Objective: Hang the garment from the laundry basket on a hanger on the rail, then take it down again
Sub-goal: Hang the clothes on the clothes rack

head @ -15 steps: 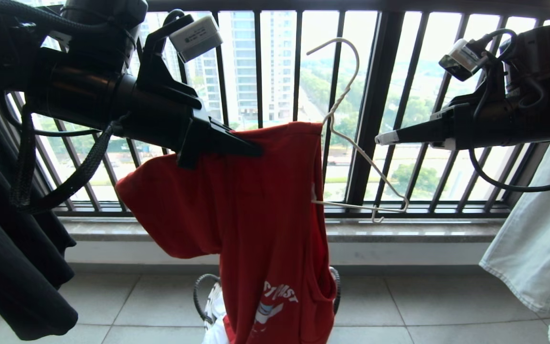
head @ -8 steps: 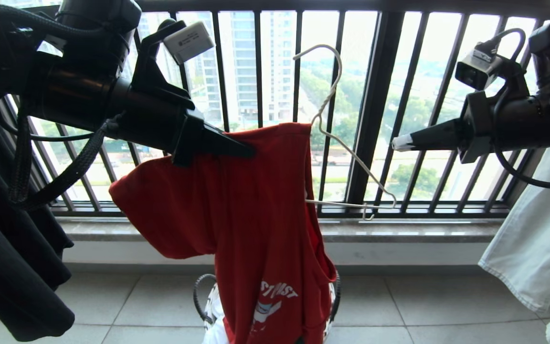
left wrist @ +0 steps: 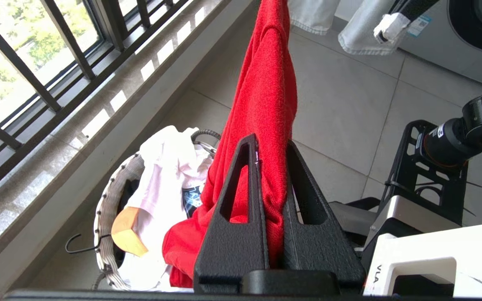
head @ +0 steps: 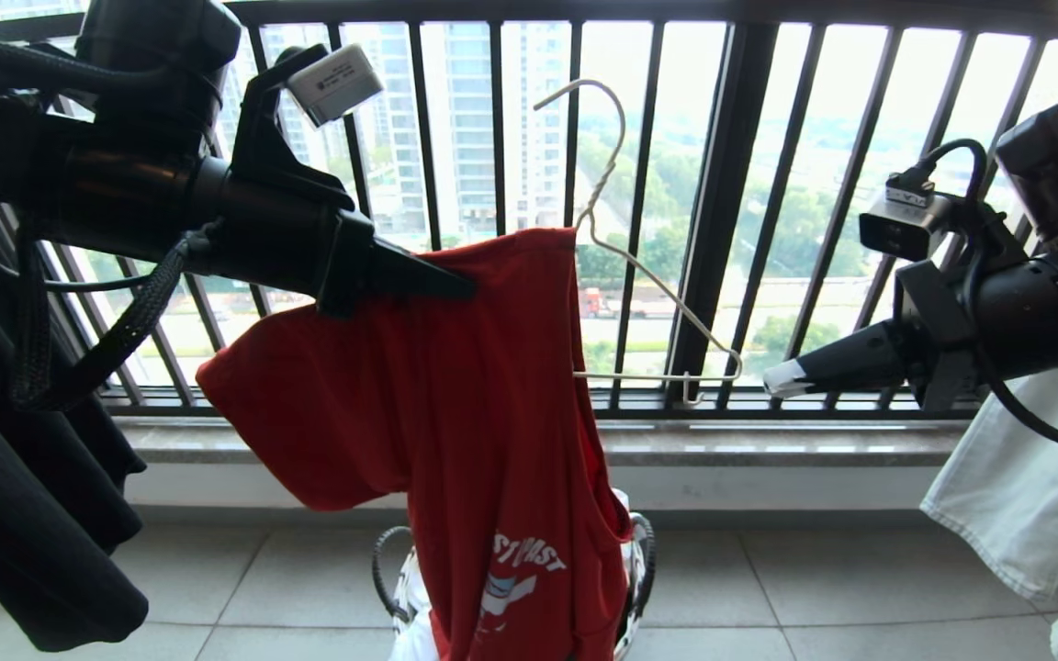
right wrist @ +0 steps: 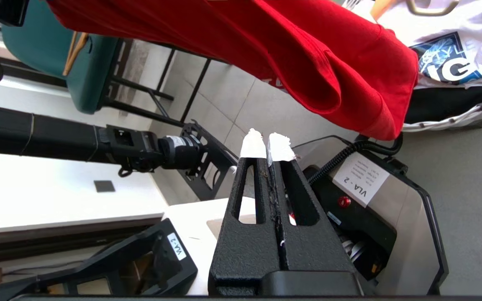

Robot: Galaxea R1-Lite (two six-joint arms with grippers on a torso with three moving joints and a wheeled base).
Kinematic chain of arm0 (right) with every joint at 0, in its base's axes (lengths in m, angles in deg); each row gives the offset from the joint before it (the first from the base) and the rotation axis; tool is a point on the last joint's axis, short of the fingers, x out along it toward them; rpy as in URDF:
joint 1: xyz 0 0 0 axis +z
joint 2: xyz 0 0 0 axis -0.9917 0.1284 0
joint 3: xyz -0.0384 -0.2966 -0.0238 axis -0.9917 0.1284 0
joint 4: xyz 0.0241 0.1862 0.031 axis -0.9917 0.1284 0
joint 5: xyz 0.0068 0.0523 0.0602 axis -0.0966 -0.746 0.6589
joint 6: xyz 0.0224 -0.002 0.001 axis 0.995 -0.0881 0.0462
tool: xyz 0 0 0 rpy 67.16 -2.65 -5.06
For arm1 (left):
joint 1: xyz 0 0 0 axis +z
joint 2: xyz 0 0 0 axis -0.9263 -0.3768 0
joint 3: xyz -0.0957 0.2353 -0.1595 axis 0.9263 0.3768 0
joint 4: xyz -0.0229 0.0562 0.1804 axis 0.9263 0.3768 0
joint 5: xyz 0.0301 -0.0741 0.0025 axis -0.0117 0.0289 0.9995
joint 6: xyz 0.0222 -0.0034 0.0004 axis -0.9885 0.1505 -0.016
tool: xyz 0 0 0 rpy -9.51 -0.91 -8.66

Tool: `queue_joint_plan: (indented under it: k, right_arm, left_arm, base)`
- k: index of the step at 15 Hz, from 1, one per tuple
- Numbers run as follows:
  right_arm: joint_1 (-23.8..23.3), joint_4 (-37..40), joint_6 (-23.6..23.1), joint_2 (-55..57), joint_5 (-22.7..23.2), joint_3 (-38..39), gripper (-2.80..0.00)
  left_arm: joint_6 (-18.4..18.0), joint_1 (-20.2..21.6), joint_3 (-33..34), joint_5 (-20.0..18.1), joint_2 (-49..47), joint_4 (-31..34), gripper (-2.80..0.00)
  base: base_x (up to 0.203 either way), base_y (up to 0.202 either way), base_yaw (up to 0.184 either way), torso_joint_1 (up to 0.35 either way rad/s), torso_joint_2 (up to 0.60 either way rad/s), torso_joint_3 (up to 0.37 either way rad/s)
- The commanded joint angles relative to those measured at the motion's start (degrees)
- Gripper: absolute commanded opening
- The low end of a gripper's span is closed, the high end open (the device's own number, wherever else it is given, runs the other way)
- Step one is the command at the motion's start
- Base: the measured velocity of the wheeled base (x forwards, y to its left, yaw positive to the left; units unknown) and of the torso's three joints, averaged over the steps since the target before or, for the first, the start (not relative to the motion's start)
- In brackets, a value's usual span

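Jaws of the left gripper (left wrist: 271, 167) clamp the garment (head: 483, 413), which droops over the basket (left wrist: 111, 217), while the head and right wrist views show the right gripper (right wrist: 267, 144) pressed together on nothing, clear of the hanger (head: 639, 266).

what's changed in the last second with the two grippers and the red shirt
The right gripper has dropped lower, clear of the white wire hanger, and now sits shut and empty. The hanger and red T-shirt drifted slightly left with the left gripper. Unchanged: the left gripper's clamp on the shirt, the hanger's place in it, and the laundry basket below.
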Motion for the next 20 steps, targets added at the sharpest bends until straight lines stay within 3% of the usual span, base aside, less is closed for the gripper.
queue_joint_plan:
  k: [1, 3, 6, 10, 11, 20]
  right_arm:
    - [3.9, 0.0, 1.5, 4.4, -1.0, 0.3, -2.8]
    - [7.5, -0.7, 3.0, 6.9, -3.9, 0.3, -2.8]
    - [10.4, -7.0, 9.2, 8.5, -7.2, 1.6, -2.8]
    - [13.2, -15.2, 12.6, 10.2, -17.7, 5.2, -2.8]
    - [13.4, -15.4, 12.8, 10.6, -18.5, 5.2, 0.0]
    - [13.3, -15.6, 15.8, 15.2, -19.3, 3.0, 0.0]
  left_arm:
    - [2.6, 0.4, 4.2, -0.2, 0.4, -8.1, -2.8]
    - [4.8, 0.6, 5.8, 0.0, 0.5, -13.5, -2.8]
    - [5.5, 0.6, 5.6, 0.0, 0.0, -13.9, -2.8]
    - [6.0, 0.6, 6.0, 0.0, 1.3, -13.9, -2.8]
    - [6.0, 0.6, 6.0, 0.0, 1.3, -14.0, -2.8]
    - [6.1, 0.8, 6.6, 0.2, 1.9, -15.4, -2.8]
  base:
    - [0.0, 0.0, 0.0, 0.0, 0.0, 0.0]
    - [0.0, 0.0, 0.0, 0.0, 0.0, 0.0]
    - [0.0, 0.0, 0.0, 0.0, 0.0, 0.0]
    - [0.0, 0.0, 0.0, 0.0, 0.0, 0.0]
    - [0.0, 0.0, 0.0, 0.0, 0.0, 0.0]
    - [0.0, 0.0, 0.0, 0.0, 0.0, 0.0]
